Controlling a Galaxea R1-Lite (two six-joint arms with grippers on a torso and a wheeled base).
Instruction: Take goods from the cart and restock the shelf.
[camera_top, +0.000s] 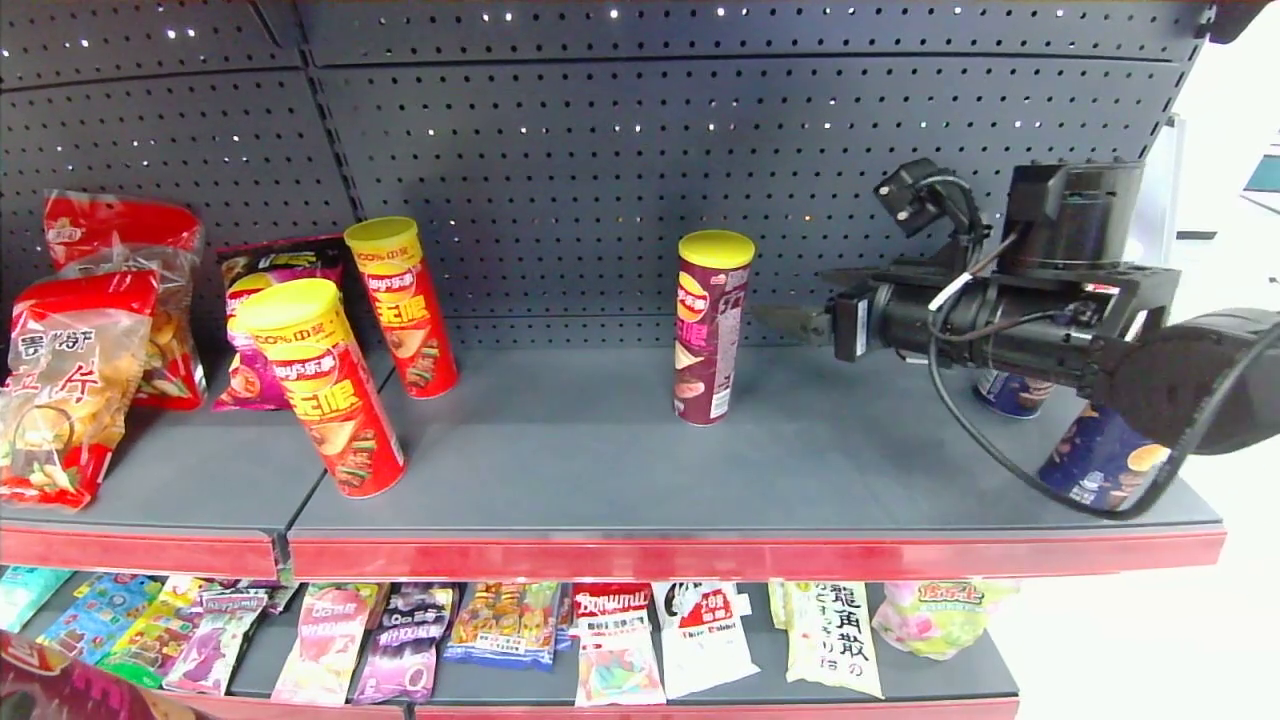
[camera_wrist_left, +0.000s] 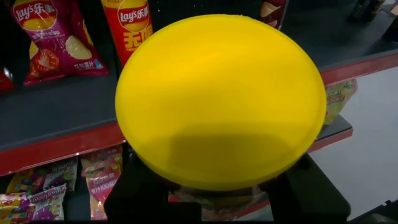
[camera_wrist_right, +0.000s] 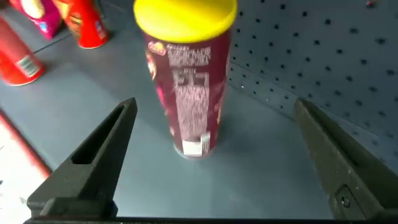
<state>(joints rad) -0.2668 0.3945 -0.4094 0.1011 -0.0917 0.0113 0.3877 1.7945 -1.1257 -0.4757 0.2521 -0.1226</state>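
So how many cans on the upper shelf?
5. Front red can and rear red can at left; purple can mid-shelf; two blue cans at right, partly behind the right arm, which may hide more. Another, a yellow-lidded can, is in the left gripper, off the shelf.
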